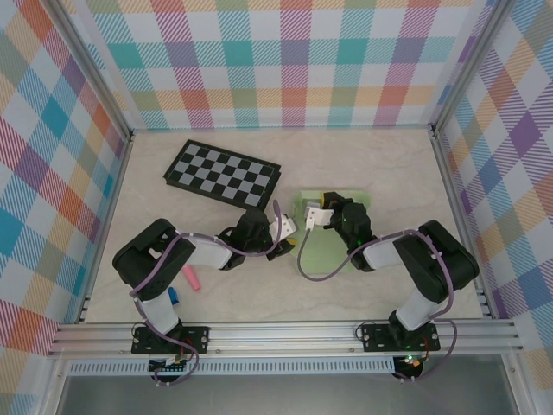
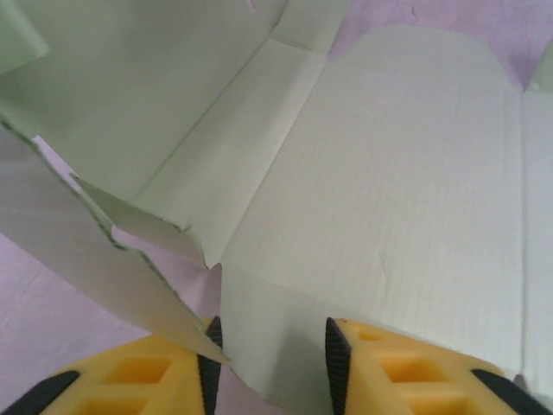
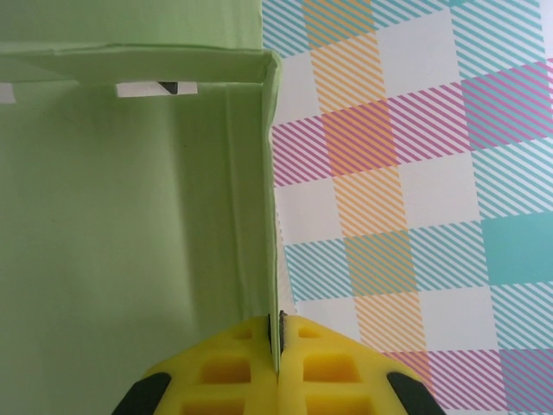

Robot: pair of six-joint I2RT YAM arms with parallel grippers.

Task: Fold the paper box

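Note:
The paper box point(image 1: 324, 253) is pale green card lying partly folded right of the table's middle. My left gripper point(image 1: 295, 227) reaches its left edge. In the left wrist view the box point(image 2: 389, 173) spreads out with creased panels and a raised flap at the left. The left gripper point(image 2: 272, 350) has its jaws apart, with one low flap lying loosely between the black pads point(image 2: 336, 359). My right gripper point(image 1: 316, 208) is over the box's far side. In the right wrist view it point(image 3: 278, 335) is shut on the top edge of an upright box wall point(image 3: 130, 216).
A black-and-grey checkerboard point(image 1: 223, 171) lies at the back left. A pink object point(image 1: 190, 278) and a blue one point(image 1: 174, 296) lie beside the left arm's base. Plaid walls enclose the table on three sides.

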